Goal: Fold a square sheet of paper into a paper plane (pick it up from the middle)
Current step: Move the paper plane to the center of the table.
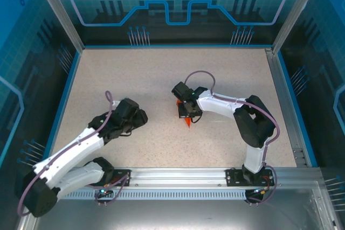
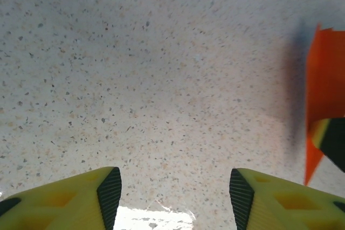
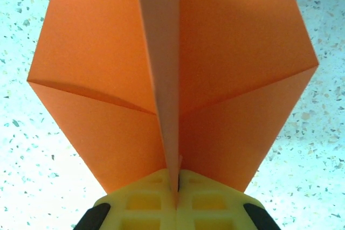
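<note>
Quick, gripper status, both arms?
Left gripper: open, empty.
Right gripper: shut on the orange paper plane, by its centre ridge.

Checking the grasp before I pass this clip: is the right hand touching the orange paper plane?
Touching. Right wrist view: the right hand pinches the centre ridge of the paper plane.

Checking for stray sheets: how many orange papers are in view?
1: the folded paper, pinched along its ridge in the right gripper. More could hide under the right arm.
</note>
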